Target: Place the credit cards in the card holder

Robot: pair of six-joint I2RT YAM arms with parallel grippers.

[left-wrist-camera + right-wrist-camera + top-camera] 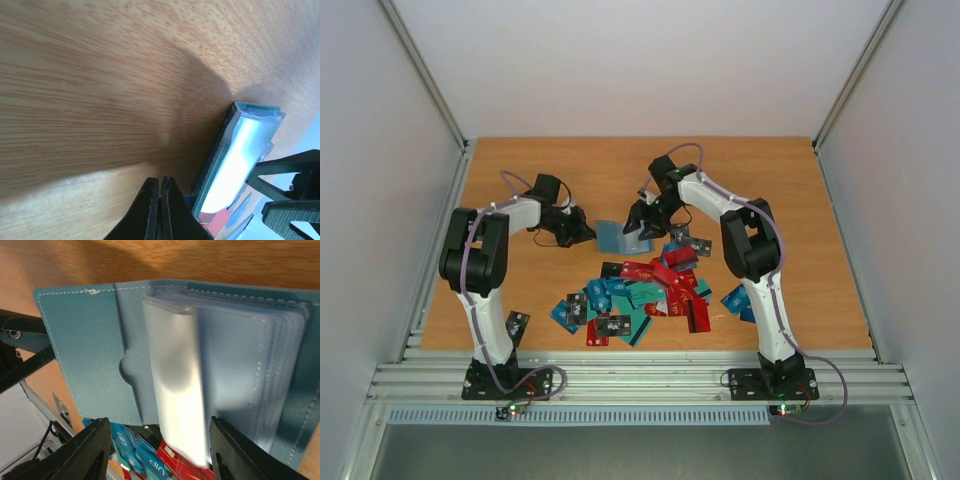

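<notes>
**Card holder lies open between the two grippers, cards heaped in front**

The wooden table carries both arms. The left arm reaches inward from the left and the right arm bends in from the right, so the two meet near the table's middle.

Nearer the bases, the credit cards lie in a loose, overlapping heap of red, teal, blue and black. A few lie apart from it: one dark card beside the left arm's base and some teal ones by the right arm.

Just behind the heap, the card holder lies spread open on the table, inner side up. Its teal flap is on one side and a stack of clear sleeves on the other, with one sleeve curled upward.

The right gripper hangs over the holder. Its fingers stand well apart on either side of the curled sleeve, clamping nothing.

The left gripper sits at the holder's left edge with its fingers pressed tight together. They pinch the holder's edge.
</notes>
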